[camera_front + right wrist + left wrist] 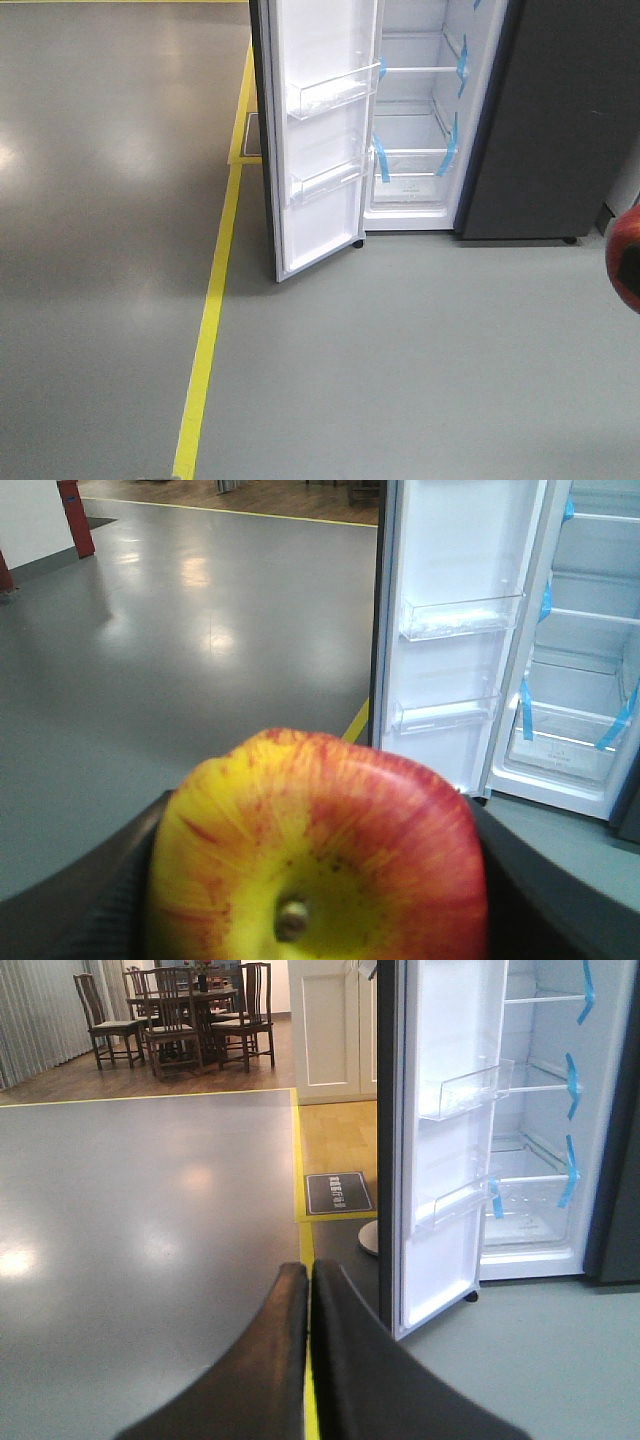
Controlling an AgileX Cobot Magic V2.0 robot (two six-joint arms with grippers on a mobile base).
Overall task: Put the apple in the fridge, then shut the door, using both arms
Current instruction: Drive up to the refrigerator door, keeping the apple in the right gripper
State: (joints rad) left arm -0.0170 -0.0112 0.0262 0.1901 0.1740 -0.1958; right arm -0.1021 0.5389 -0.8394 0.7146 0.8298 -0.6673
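The red and yellow apple (320,850) fills the bottom of the right wrist view, held between the black fingers (110,880) of my right gripper (318,880), stem end facing the camera. Its red edge (625,255) shows at the right border of the front view. The fridge (420,110) stands open ahead, white inside with glass shelves and blue tape strips. Its door (320,130) is swung wide to the left, clear bins on its white lining. My left gripper (308,1280) is shut and empty, pointing forward well above the floor, short of the door (440,1140).
A yellow floor line (210,310) runs toward the fridge's left side. A dark mat (338,1192) and a white round object (369,1237) lie behind the door. A dining table with chairs (180,1015) stands far back. Grey floor lies between me and the fridge.
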